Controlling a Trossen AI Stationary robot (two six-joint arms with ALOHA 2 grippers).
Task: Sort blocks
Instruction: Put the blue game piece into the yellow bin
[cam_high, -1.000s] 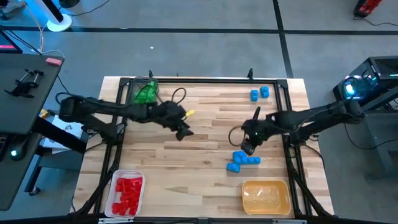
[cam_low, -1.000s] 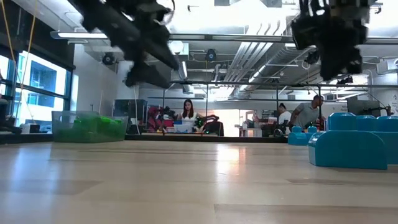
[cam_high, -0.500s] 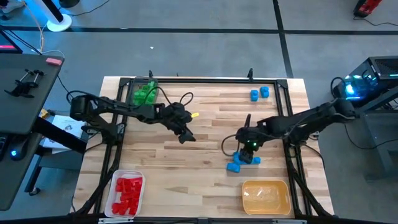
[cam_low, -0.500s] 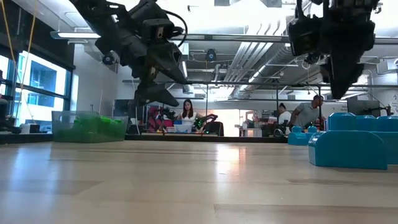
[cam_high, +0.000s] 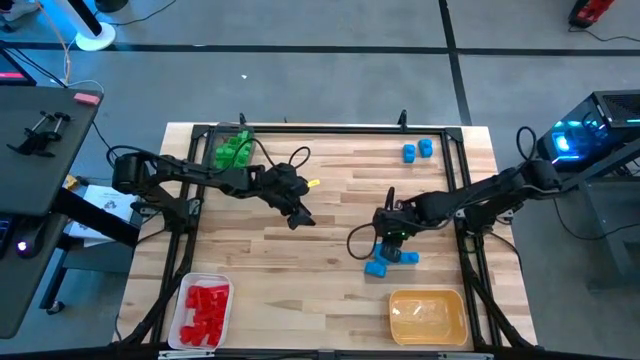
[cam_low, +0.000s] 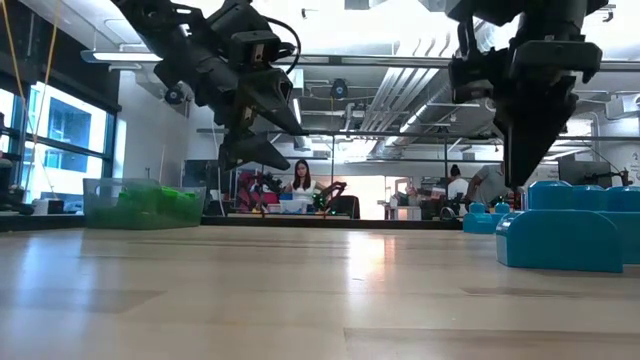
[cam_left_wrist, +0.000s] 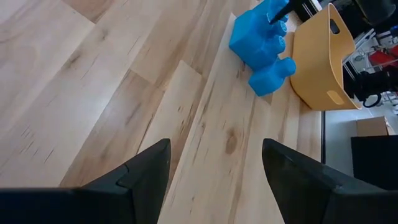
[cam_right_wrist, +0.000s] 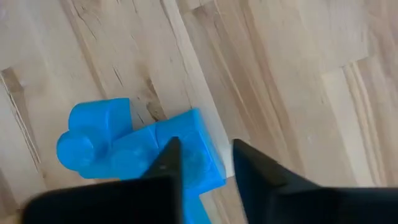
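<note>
Jaws narrowly parted, the right gripper (cam_high: 390, 240) has dropped onto the blue plastic brick cluster (cam_high: 392, 255); left gripper (cam_high: 300, 218), fingers spread, stays at nine o'clock.

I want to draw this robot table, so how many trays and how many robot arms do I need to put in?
Trays: 3, the clear tray, the white tray and the yellow tray
Robot arms: 2, the left arm and the right arm
Total: 5
</note>
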